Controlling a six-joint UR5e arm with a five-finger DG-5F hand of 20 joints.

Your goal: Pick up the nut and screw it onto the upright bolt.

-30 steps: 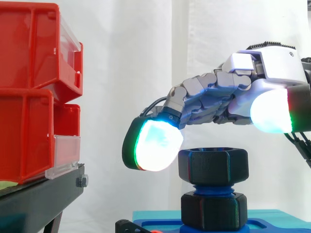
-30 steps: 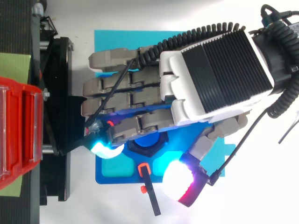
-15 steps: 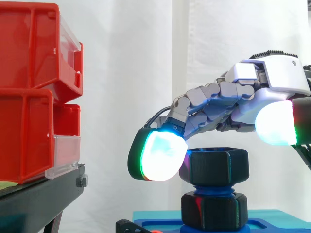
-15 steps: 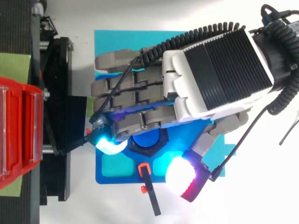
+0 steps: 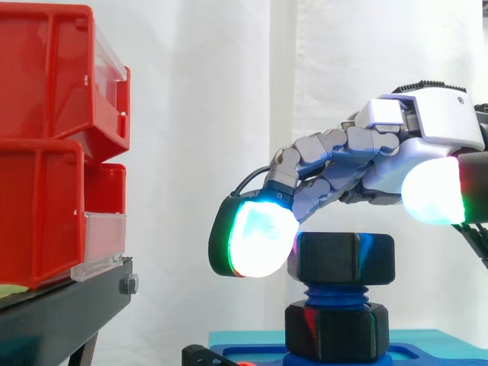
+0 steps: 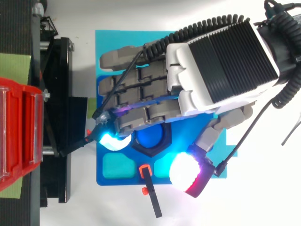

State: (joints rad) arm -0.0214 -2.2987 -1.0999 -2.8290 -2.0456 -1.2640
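1. The nut [image 5: 345,259] is sitting threaded on the upright blue bolt [image 5: 338,293], near its top. Bare thread is showing beneath it, and a second black hex piece [image 5: 335,332] is resting at the bolt's foot.
2. In the top view, the hand [image 6: 221,61] is reaching in from 2 o'clock, its fingers [image 6: 136,89] arching loosely over the nut's 12 o'clock side.
3. One glowing fingertip [image 5: 255,240] is hanging at the nut's 9 o'clock face in the side view. I cannot tell whether it is touching or just beside.
4. The thumb pad [image 6: 186,172] is hovering at the nut's 5 o'clock in the top view, apart from it. The hand is released and grasping nothing.
5. The bolt is standing in a blue fixture plate [image 6: 127,181] on a teal mat [image 6: 108,40], and a black-and-orange clamp lever [image 6: 151,197] is lying at the nut's 6 o'clock.
6. Red bins [image 5: 53,152] are sitting on a black stand [image 5: 61,305] at 9 o'clock, well apart from the nut.
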